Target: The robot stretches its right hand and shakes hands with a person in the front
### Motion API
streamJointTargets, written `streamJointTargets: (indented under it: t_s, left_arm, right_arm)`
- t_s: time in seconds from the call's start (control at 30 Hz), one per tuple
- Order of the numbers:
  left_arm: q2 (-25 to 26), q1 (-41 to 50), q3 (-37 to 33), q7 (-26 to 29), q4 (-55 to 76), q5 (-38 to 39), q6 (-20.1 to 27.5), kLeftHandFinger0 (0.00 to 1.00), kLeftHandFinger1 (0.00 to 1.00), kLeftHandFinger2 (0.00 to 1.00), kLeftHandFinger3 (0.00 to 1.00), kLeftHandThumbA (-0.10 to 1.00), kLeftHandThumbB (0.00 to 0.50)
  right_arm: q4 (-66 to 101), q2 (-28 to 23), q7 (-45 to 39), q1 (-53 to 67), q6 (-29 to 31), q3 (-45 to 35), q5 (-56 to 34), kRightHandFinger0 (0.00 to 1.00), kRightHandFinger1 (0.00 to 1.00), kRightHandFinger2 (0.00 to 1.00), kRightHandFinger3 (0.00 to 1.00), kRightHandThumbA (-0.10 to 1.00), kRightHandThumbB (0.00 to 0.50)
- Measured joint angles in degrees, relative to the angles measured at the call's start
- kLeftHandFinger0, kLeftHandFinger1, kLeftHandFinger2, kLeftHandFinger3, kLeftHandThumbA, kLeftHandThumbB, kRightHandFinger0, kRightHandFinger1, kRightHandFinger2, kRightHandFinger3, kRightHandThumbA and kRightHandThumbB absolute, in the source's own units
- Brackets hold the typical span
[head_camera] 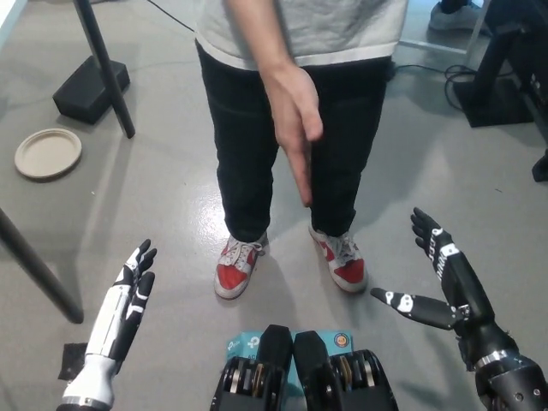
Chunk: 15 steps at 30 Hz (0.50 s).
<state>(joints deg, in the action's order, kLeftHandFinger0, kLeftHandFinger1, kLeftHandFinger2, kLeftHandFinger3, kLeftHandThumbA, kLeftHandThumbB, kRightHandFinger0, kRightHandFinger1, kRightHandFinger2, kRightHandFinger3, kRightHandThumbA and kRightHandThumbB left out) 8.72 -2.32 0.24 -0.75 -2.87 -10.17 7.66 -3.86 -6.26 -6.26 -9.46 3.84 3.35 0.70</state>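
A person [291, 111] is seen standing in front, the person's hand [294, 128] extended flat with its long axis pointing downward. The black right hand [432, 278] is spread open, empty, well apart below and to the picture's right of it; the white left hand [128, 300] rests at lower left, apparently open

Even, diffuse overhead light; soft shadows under the person's shoes [291, 264]; mild sheen on grey floor [163, 197]; focus sharp throughout.
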Motion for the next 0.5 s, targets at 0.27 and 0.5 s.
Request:
streamJointTargets:
  t_s: [0.27, 0.5]
  left_arm:
    - [-0.17, 0.09, 0.13, 0.00, -0.02, -0.35, 0.17, 1.00, 1.00, 1.00, 1.00, 1.00, 0.057]
    - [-0.31, 0.25, 0.17, 0.00, -0.80, -0.46, 0.76, 1.00, 1.00, 1.00, 1.00, 1.00, 0.049]
  right_arm:
    - [7.61, 0.22, 0.04, -4.83, -6.42, 0.51, 1.96, 1.00, 1.00, 1.00, 1.00, 1.00, 0.322]
    - [6.40, 0.77, 0.16, -14.10, -10.99, 2.25, 4.74, 1.00, 1.00, 1.00, 1.00, 1.00, 0.313]
